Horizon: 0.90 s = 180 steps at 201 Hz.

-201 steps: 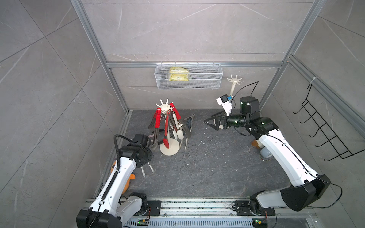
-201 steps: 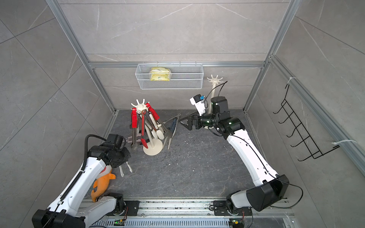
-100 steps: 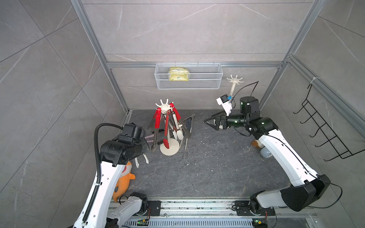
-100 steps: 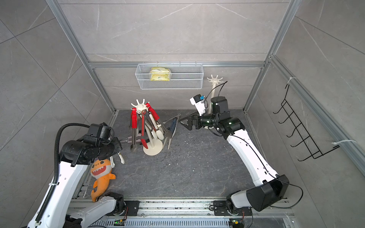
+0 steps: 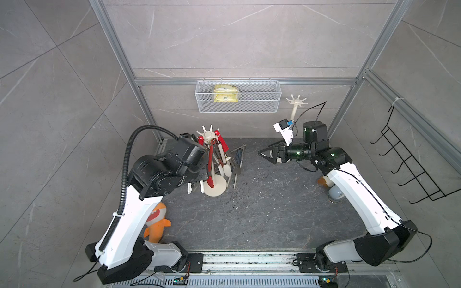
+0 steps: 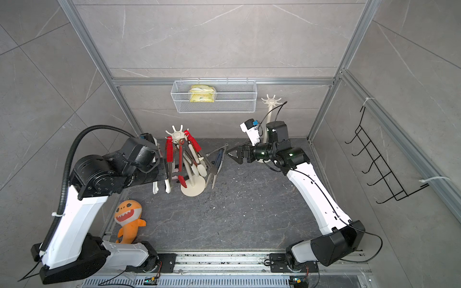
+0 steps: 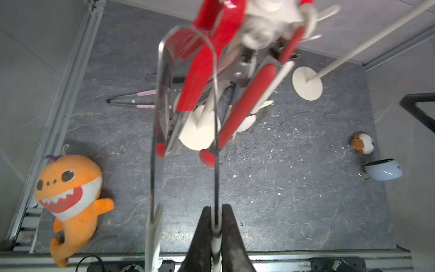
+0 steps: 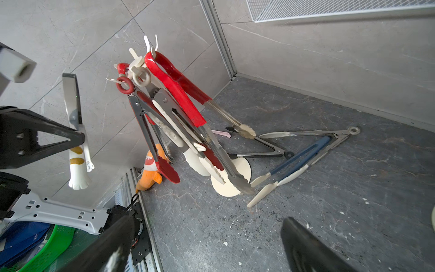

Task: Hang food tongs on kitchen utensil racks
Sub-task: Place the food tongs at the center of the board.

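Left wrist view: the left fingers [image 7: 203, 237] have lifted the cat-paw tongs [image 8: 78, 162] off the bench [image 5: 262, 212], up to the cream utensil rack [image 5: 207, 135].

They clamp one steel arm of the tongs, with the bend now close by the rack's hub just ahead, so hooking looks like the next step. Beyond the bend, red tongs [image 8: 179, 94] crowd the hooks, and only a few bare prongs stick out. The wall [image 5: 74, 124] stands close beside the left arm, leaving little room to swing outward. The right fingers [image 8: 308, 249] gape empty, well apart past the rack. Between them and the rack, blue-grey tongs [image 8: 303, 155] lie on open bench.
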### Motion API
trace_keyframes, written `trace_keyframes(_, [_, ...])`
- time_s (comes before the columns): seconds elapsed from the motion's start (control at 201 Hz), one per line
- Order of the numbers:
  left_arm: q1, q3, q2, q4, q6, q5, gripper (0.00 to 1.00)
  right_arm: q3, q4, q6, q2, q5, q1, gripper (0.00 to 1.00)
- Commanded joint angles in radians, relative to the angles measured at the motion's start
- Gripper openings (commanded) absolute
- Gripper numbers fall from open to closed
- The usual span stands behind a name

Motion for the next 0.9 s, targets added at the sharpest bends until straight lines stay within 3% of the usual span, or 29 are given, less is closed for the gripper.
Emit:
trace_keyframes(0.0, [-0.074, 0.088, 0.055, -0.103, -0.068, -0.039, 0.04, 0.028, -0.050, -0.027, -0.002, 0.038, 0.001, 1.00])
trace_keyframes(0.164, [-0.180, 0.173, 0.170, -0.055, -0.106, 0.010, 0.05, 0.029, -0.082, -0.023, -0.003, 0.083, -0.009, 1.00])
trace_keyframes(0.264, [-0.213, 0.153, 0.224, 0.044, -0.123, 0.063, 0.05, 0.022, -0.087, -0.006, -0.006, 0.108, -0.020, 1.00])
trace_keyframes(0.558, [-0.230, 0.003, 0.337, 0.307, -0.151, 0.234, 0.03, -0.031, -0.182, 0.045, -0.045, 0.333, -0.117, 1.00])
trace_keyframes(0.891, [-0.237, -0.141, 0.490, 0.464, -0.142, 0.354, 0.02, -0.218, -0.068, 0.086, -0.084, 0.372, -0.260, 1.00])
